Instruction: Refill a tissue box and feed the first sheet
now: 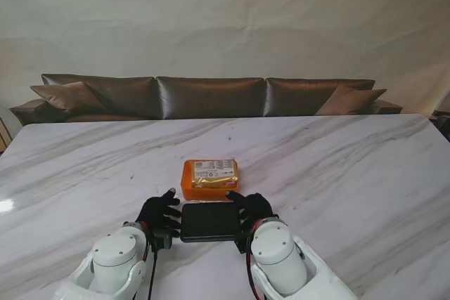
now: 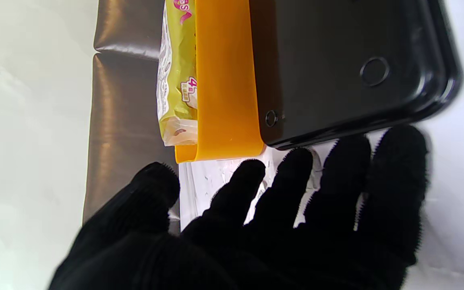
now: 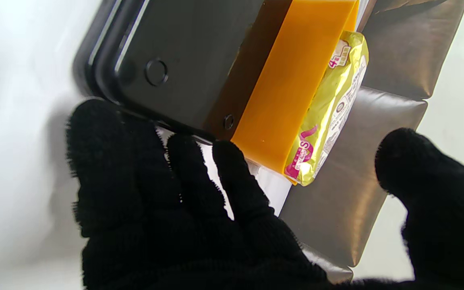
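An orange tissue box base lies on the marble table with a yellow pack of tissues in it. Nearer to me lies the black lid, flat, its underside up. My left hand in a black glove sits at the lid's left end, fingers spread and apart from it. My right hand sits at the lid's right end, also spread. In the left wrist view the fingertips stop just short of the lid and the orange base. The right wrist view shows the lid, base and tissue pack.
The white marble table stretches wide on both sides. A brown leather sofa stands beyond its far edge, in front of a pale cloth backdrop.
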`<action>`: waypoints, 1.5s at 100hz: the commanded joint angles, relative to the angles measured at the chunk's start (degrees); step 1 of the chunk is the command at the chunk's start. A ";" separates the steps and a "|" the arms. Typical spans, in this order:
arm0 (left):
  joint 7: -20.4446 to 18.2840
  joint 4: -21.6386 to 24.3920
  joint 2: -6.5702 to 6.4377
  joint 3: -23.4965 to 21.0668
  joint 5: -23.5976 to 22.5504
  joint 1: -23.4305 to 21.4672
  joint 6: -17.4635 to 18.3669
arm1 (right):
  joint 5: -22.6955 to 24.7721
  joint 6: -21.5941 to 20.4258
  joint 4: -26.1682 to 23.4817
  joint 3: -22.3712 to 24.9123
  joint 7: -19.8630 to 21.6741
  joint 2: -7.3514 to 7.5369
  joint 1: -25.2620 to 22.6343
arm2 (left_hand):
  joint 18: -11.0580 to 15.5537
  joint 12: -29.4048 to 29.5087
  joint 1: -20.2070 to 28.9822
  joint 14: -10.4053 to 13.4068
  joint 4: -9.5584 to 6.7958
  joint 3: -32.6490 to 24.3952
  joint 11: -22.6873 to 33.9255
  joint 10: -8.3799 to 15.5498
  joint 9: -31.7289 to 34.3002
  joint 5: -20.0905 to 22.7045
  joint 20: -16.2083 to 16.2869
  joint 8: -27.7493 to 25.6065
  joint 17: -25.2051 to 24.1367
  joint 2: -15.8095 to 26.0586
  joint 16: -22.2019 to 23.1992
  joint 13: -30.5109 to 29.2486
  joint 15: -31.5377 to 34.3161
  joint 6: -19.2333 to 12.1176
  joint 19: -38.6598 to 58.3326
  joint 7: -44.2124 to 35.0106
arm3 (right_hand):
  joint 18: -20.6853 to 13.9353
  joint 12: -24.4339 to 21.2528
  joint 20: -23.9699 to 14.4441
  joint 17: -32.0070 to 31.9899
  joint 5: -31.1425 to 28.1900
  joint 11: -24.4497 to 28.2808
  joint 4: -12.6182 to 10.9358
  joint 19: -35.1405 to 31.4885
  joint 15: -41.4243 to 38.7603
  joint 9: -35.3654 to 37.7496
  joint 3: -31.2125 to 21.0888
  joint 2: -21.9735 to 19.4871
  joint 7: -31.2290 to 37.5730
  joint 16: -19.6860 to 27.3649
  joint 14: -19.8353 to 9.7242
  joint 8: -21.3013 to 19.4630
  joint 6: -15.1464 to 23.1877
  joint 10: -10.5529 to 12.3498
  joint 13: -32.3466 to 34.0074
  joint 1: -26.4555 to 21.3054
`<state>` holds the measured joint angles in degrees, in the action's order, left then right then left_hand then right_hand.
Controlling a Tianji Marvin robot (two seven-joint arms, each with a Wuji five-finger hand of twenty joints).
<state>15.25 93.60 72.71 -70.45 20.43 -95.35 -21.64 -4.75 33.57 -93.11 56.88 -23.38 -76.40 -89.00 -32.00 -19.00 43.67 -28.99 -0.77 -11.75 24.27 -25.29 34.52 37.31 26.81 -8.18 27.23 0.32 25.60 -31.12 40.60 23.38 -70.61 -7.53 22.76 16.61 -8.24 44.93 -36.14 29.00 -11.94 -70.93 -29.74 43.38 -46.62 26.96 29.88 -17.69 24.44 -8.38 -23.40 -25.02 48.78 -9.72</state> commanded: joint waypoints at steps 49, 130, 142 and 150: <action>-3.95 -0.77 0.09 -0.96 -1.81 0.13 -1.17 | 2.54 1.80 -1.23 1.10 7.71 1.65 -0.51 | 3.85 0.57 -1.91 -2.03 -1.69 0.05 -0.94 2.77 0.76 0.41 0.84 0.35 -0.62 -1.32 -2.26 4.00 -6.39 -2.15 132.68 -0.77 | -6.35 -0.53 0.67 0.08 3.67 -0.49 -1.67 0.45 -0.32 -2.42 -0.09 -0.43 -2.13 0.45 -2.13 0.94 0.45 0.57 0.04 4.87; -15.93 0.09 -3.02 -6.65 -0.99 -2.84 -1.16 | -3.98 3.61 -3.86 10.48 20.94 5.82 -2.26 | 7.41 0.70 -1.19 1.63 -1.90 0.96 -1.22 4.27 0.40 -0.47 1.87 0.19 -4.75 -1.11 -3.29 4.75 -8.45 -2.93 132.22 -1.04 | -5.69 -0.81 0.51 -2.25 1.99 -1.14 -1.02 2.48 1.89 -1.41 -0.91 0.43 -2.97 0.94 -2.24 1.62 -0.84 1.17 -3.33 3.50; -18.38 -0.49 -3.46 -7.44 0.56 -3.29 -0.51 | -5.75 3.63 -3.23 11.19 23.60 6.41 -1.69 | 7.74 0.80 -0.54 2.01 -1.88 0.85 -1.42 4.32 0.22 -0.70 1.89 0.16 -5.36 -1.14 -3.49 5.01 -8.86 -3.07 131.82 -1.06 | -5.85 -0.85 0.41 -2.57 1.66 -1.24 -1.46 2.68 1.58 -1.49 -1.09 -0.25 -1.90 0.71 -2.46 1.08 -0.12 1.36 -3.67 2.05; -19.36 -0.68 -3.67 -7.65 0.97 -3.62 -0.13 | -7.10 3.96 -2.76 11.55 24.12 6.38 -1.30 | 7.97 0.80 -0.31 2.32 -1.85 0.87 -1.42 4.53 0.15 -0.78 1.91 0.15 -5.60 -1.15 -3.60 5.15 -9.09 -3.24 131.61 -1.09 | -5.94 -0.73 0.19 -2.59 2.14 -1.03 -2.43 2.77 1.23 -1.64 -0.20 -0.68 -1.32 0.49 -2.51 0.73 -0.26 1.22 -3.80 0.36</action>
<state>-3.05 93.67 69.32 -77.90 21.57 -98.07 -21.87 -10.87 36.94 -96.40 67.97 0.07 -70.06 -90.68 -25.87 -18.80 42.54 -24.54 -0.77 -11.75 23.83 -22.46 34.52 37.18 27.87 -8.18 22.07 -0.80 23.52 -28.35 35.61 22.13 -75.47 -7.69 19.14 16.61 -8.24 42.05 -33.28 27.96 -12.55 -68.79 -27.88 42.70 -47.51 26.94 27.57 -16.64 20.64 -6.97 -23.41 -23.19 45.94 -8.46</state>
